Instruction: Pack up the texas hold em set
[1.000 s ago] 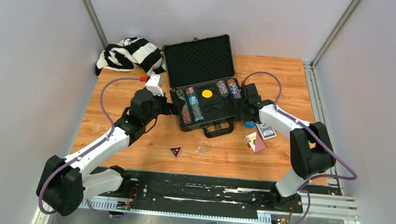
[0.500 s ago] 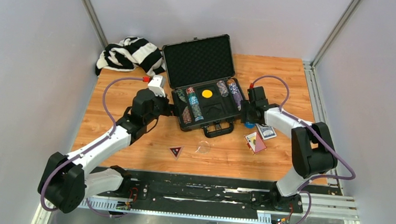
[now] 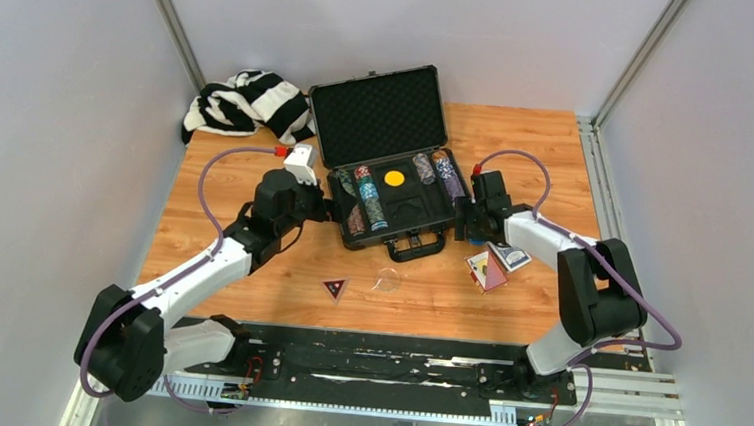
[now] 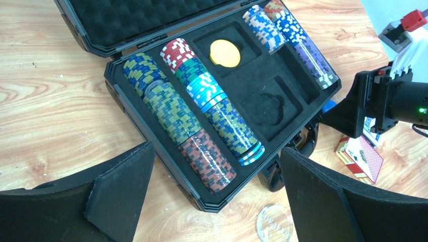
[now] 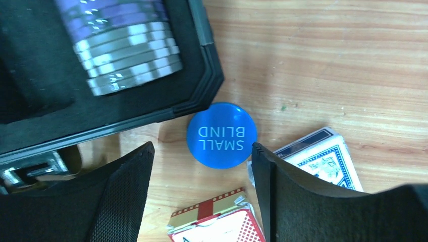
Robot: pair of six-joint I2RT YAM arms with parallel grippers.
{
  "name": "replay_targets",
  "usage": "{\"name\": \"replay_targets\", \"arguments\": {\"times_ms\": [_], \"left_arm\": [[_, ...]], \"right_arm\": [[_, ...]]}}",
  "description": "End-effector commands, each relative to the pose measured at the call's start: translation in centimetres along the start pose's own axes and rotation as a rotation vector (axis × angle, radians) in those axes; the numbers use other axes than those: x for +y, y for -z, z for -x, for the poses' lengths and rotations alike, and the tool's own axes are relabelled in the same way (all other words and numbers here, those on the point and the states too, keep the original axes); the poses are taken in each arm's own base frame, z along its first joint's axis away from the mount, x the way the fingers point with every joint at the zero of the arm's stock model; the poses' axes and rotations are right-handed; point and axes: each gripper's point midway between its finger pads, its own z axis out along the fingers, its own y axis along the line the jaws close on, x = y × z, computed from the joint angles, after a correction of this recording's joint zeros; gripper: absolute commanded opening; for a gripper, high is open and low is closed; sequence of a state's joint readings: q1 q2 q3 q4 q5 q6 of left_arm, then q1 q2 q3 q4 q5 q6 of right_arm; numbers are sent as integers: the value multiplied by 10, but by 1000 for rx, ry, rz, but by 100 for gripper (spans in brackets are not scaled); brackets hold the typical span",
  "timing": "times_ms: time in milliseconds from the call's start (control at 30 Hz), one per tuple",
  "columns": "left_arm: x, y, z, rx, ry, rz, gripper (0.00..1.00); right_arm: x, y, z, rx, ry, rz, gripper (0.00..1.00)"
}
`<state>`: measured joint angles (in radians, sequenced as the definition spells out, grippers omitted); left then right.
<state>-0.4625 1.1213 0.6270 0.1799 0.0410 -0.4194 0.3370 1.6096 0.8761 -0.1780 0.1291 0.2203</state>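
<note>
My right gripper (image 5: 202, 174) hangs spread over the wooden surface (image 5: 328, 60), jaws apart and holding nothing. The blue disc (image 5: 221, 134) marked SMALL BLIND lies flat just beyond them, just beside the corner of the open black case (image 5: 207, 65). A blue-backed deck (image 5: 323, 156) and a red deck (image 5: 217, 224) lie near the disc. My left gripper (image 4: 216, 166) is spread wide and empty above the case's near left side. Inside the case, rows of chips (image 4: 202, 126) lie in the foam slots and a yellow disc (image 4: 225, 53) sits in its own pocket.
</note>
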Motion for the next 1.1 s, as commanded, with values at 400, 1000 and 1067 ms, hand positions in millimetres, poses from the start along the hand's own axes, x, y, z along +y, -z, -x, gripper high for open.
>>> {"name": "replay_targets", "arguments": {"times_ms": [400,1000,1067], "left_arm": [[-4,-1,0,-17,-1,-24,99],[-9,-3,-3,3,8,-51,100],[-9,-3,-3,4,10,-51,100]], "right_arm": [[1,-22,-19,102,27,-43,73],[8,-21,-62,201,21,20,71],[9,-20,-67,207,25,20,67]]}}
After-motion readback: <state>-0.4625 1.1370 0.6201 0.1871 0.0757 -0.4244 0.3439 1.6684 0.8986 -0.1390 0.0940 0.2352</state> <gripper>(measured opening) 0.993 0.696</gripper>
